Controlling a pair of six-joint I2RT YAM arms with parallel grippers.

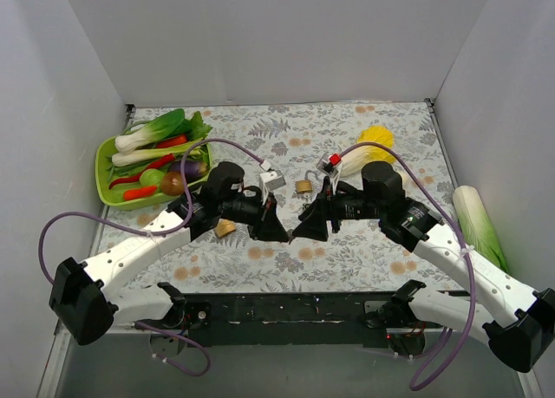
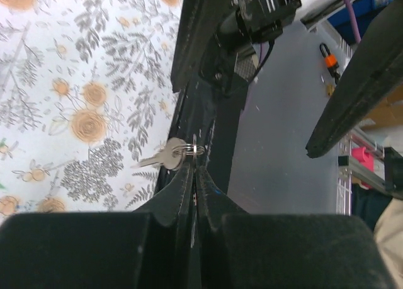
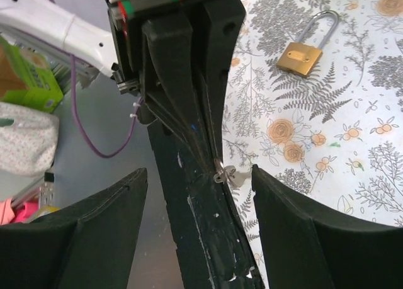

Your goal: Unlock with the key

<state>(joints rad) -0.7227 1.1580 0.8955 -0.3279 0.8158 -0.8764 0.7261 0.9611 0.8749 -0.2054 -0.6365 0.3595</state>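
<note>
Only the left wrist view shows the key (image 2: pixel 165 158) well: the left gripper (image 2: pixel 194 170) is closed tight on its ring, mid-table. The right wrist view shows the right gripper (image 3: pixel 198 172) wide open and empty, with a brass padlock (image 3: pixel 301 57) farther away. The green tray (image 1: pixel 102 164), far left, holds vegetables (image 1: pixel 160 151). Both arms bend inward, tips nearly meeting.

Top cam's up high at the near edge, looking down on the whole desk (image 1: pixel 364 259). Wrist cams are super close, low, pointed at each other, both catching the key (image 2: pixel 165 158). Right wrist and top also share a padlock (image 3: pixel 302 56).
</note>
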